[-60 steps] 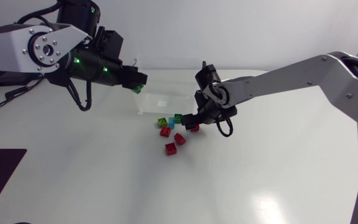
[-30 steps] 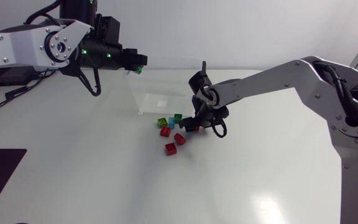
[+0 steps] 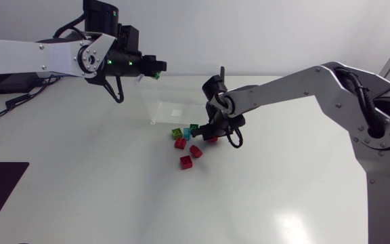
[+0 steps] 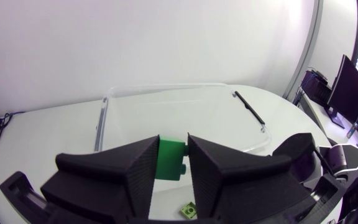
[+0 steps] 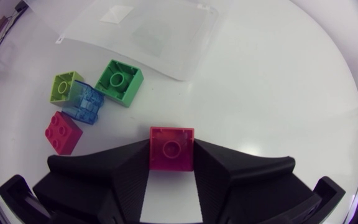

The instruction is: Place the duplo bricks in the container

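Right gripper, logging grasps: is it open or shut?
Shut on the red plastic duplo brick; both black wedge fingers touch its sides.

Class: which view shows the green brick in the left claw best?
The left wrist view: the green brick sits close up, gripped in the left claw. The head view shows only a tiny green speck; the right wrist view misses it.

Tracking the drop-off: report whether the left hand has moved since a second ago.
Yes. In the head view, the left hand, shut on a green brick, has shifted from the container's near left corner toward its far left corner.
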Tool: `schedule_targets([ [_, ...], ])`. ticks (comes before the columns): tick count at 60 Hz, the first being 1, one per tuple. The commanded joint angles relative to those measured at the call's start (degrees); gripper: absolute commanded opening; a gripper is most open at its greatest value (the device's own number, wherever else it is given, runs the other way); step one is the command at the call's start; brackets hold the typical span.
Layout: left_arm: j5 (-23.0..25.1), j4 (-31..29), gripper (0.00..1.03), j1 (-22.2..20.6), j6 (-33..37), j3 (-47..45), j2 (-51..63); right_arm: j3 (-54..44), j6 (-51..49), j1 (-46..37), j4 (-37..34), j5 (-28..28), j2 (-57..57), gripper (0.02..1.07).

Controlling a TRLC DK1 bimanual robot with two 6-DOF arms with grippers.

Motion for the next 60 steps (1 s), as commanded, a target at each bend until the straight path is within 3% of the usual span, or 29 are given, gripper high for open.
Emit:
schedule_targets([
  [1, -0.48, 1.39, 0.26, -0.19, -1.94, 2.24, 2.64, -4.02, 1.16, 0.66, 0.29, 0.43, -3.17, 0.33],
  [5, -1.89, 3.32, 0.3, -0.36, -1.68, 2.06, 3.87, -6.39, 1.16, 0.84, 0.82, 0.43, -5.98, 0.33],
  [7, -1.89, 4.2, 0.43, -0.28, -1.59, 2.15, 4.4, -8.06, 1.08, 1.01, 0.91, 0.43, -8.36, 0.33],
  [12, -1.98, 4.99, 0.61, -0.28, -1.59, 2.24, 4.66, -10.61, 0.9, 1.37, 0.91, 0.43, -12.49, 0.33],
  [17, -2.59, 7.19, 0.66, -0.54, -1.41, 1.27, 4.05, -12.19, 0.64, 1.45, -0.24, 0.43, -17.23, 0.33],
  [33, -4.17, 8.42, 0.66, -2.12, -0.1, -3.39, -2.54, -10.26, 0.64, 1.54, -3.14, 0.52, -26.37, 0.33],
  [38, -4.17, 4.2, 0.66, -3.35, 1.22, -5.94, -6.32, -6.3, 0.46, 0.66, -4.37, 0.52, -26.55, 0.33],
  [50, -3.65, 1.65, 0.66, -5.29, 5.88, -15.87, -11.24, 3.45, 0.37, -1.09, -5.07, 0.43, -21.01, 0.33],
  [60, 0.4, -0.11, 0.66, -6.52, 7.38, -20.17, -12.56, 11.19, 0.46, -2.24, -5.68, 0.43, -15.12, 0.33],
])
